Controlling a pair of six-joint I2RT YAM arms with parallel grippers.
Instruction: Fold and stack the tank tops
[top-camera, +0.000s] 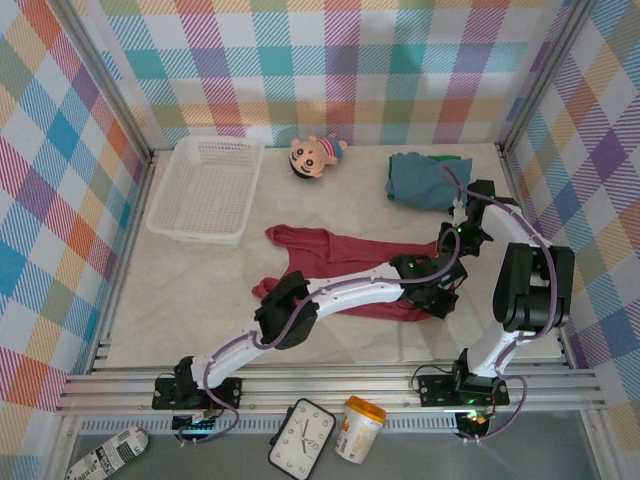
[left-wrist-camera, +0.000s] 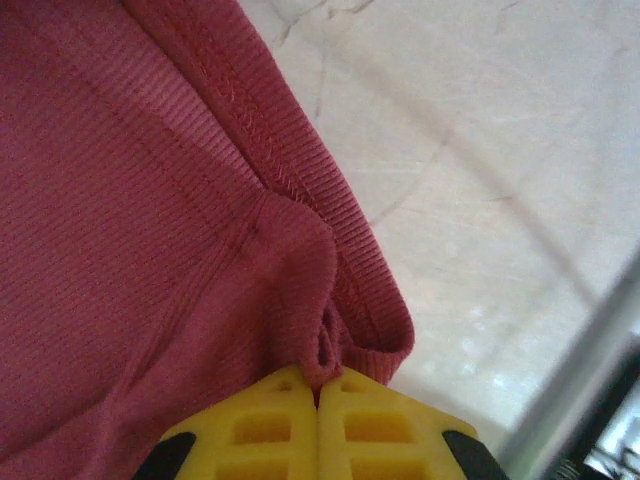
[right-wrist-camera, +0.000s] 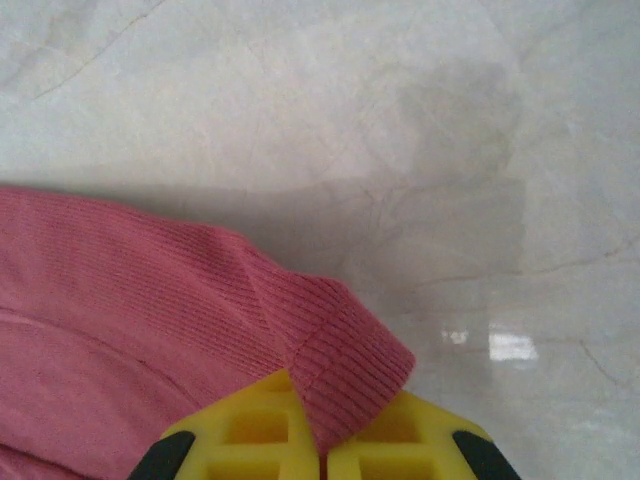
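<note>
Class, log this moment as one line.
left pincer: shut on dark red ribbed cloth tank top | right pincer: shut on same top

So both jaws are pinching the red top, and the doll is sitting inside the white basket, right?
Not inside. In the top view the small big-headed doll lies beside the white plastic mesh basket. Both jaws do pinch the dark red ribbed cloth tank top.

Left arm (top-camera: 340, 290) stretched toward 2 o'clock; right arm (top-camera: 530, 285) elbow-up, wrist hooked toward 7 o'clock; left gripper (left-wrist-camera: 318, 385) and right gripper (right-wrist-camera: 318, 405) both pinching red tank top (left-wrist-camera: 150, 250).
</note>
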